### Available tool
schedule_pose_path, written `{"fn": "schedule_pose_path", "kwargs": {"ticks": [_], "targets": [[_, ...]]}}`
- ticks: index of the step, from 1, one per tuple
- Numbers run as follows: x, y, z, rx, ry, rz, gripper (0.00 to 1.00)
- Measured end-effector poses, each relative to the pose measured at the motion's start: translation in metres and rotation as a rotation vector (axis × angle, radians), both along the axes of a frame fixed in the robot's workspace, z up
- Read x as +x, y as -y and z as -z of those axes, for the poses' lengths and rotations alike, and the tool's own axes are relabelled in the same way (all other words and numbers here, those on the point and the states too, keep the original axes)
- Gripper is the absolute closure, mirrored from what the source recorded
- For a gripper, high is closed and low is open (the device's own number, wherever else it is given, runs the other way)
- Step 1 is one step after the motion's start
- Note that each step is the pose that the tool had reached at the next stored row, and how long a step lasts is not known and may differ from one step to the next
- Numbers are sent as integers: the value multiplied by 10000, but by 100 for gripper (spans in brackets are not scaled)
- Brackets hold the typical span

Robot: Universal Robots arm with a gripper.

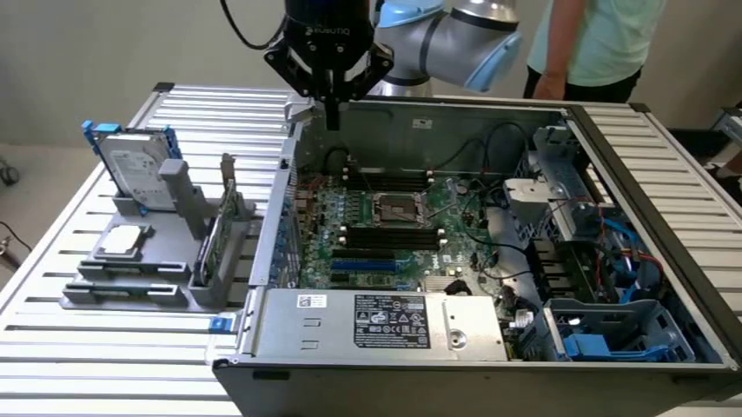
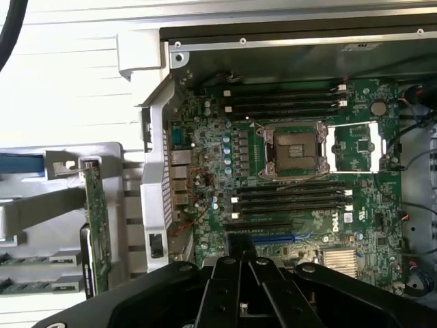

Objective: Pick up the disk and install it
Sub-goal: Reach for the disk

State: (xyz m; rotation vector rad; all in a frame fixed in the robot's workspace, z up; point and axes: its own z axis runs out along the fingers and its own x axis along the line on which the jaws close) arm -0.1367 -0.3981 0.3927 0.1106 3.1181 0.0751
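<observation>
- Tool [image 1: 333, 117], its fingers pressed together, hangs from the robot arm [image 1: 458, 35] over the far corner of the open computer case [image 1: 464, 130], at the exterior view's left end of the case's back wall.
- Seen from the wrist, the tool [image 2: 240, 263] points down toward the case [image 2: 273, 48], with the green motherboard [image 2: 300, 157] spread out below it.
- The disk [image 1: 134, 169] stands on edge in a grey rack [image 1: 128, 287] on the slatted surface [image 1: 69, 347], outside the case on the exterior view's left and well apart from the tool.
- Its white label faces the exterior camera, and blue rails run along its edges.
- A small square silver chip [image 1: 123, 242] lies flat on the same rack, nearer the camera than the disk.
- A thin green card [image 1: 214, 248] stands upright in the rack between the chip and the case's side wall; the wrist view shows the card [image 2: 97, 225] edge-on just beside that wall.
- Inside the case, the motherboard [image 1: 383, 234] lies flat on the floor, and a labelled power supply box [image 1: 383, 323] sits along the near edge.
- A person [image 1: 597, 39] in a light green shirt stands behind the case, at its far corner on the exterior view's right.
</observation>
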Motion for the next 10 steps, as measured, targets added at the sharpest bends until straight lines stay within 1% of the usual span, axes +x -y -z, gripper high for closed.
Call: {"fn": "schedule_pose_path", "kwargs": {"ticks": [6, 10], "targets": [[-272, -16, 2, 3, 3, -1, 89], [-456, -35, 3, 1, 1, 0, 89]]}}
